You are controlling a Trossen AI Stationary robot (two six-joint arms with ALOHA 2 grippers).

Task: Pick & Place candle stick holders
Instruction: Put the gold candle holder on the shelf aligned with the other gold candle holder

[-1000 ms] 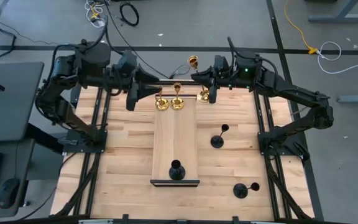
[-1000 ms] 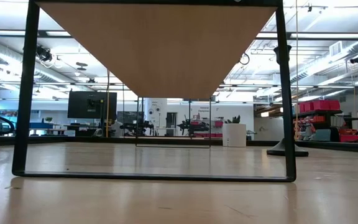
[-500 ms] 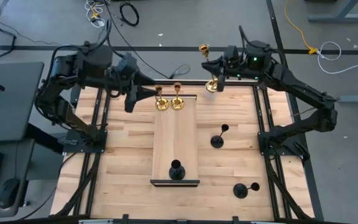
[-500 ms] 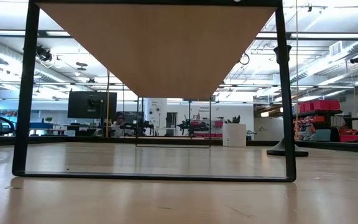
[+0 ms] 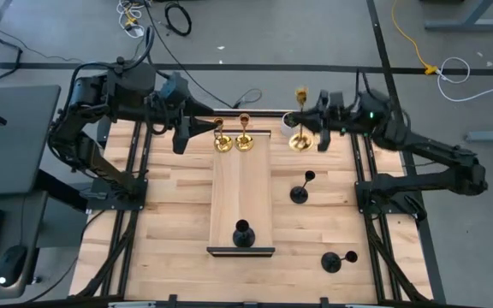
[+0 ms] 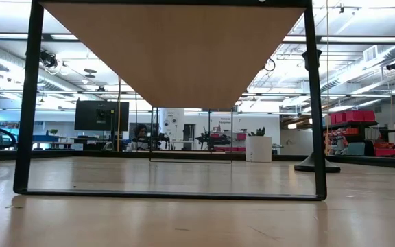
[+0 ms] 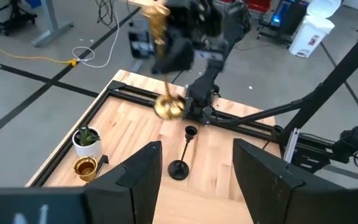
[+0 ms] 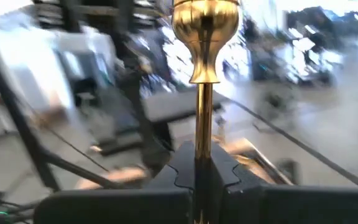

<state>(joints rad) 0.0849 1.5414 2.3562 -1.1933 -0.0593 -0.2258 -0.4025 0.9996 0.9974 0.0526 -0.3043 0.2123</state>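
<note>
My right gripper [image 5: 308, 128] is shut on a gold candle stick holder [image 5: 299, 120], held above the table's far right part beside a small white pot [image 7: 87, 140]. Two gold holders [image 5: 222, 141] [image 5: 245, 139] stand on their bases at the far end of a wooden board [image 5: 242, 188]. My left gripper [image 5: 197, 128] is open and empty just left of them. One black holder [image 5: 243, 233] stands at the board's near end. Another black holder [image 5: 299, 192] stands on the table right of the board. A third black holder [image 5: 339, 259] stands near the right front. My right gripper pinches the gold holder's thin stem [image 8: 202, 146] between its two fingers, below the top cup [image 8: 205, 18]. The fingers come roughly level from the table's right side and lie across the stem. The holder is lifted clear of the table, near upright, with its base [image 7: 168, 107] hanging below.
The board is raised on a black frame [image 6: 23, 103], seen from below in the low view. Black rails [image 5: 362, 171] run along the table's left and right sides. Bare table [image 5: 169, 214] lies left of the board.
My right gripper has carried the gold holder from just past the board's far end toward the table's right edge. The holder has stayed lifted and near upright.
</note>
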